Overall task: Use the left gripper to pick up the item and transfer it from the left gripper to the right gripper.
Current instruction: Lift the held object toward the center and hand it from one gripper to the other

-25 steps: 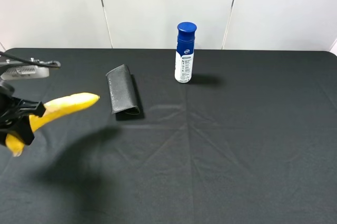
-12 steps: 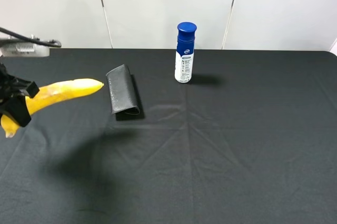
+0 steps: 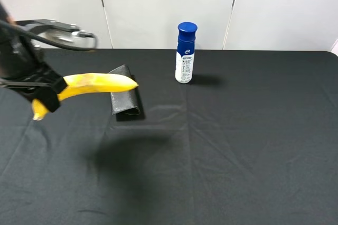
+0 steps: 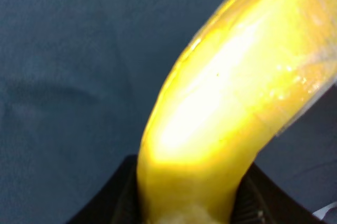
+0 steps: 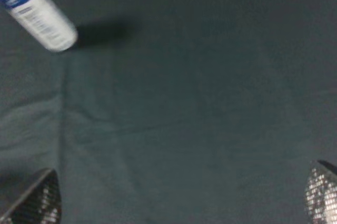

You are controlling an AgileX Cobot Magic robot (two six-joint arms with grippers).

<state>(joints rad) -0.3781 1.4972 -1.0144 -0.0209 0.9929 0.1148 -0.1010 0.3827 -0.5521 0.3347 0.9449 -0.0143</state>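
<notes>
Bright, even light falls on the black tablecloth; the spray bottle throws a soft shadow to its right. Up close, the banana glares white, unfocused; the right wrist view blurs.

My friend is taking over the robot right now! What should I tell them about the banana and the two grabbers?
Left gripper: shut on the banana, holding it near one end, up in the air above the left part of the table.
Right gripper: open and empty, out of the high view.
Other things: the black wallet lies on the table behind the banana's free end; the spray bottle stands at the back.
Done: the banana is picked up.
Left: bring the grippers together, let the right one grab the banana, then open the left.
</notes>
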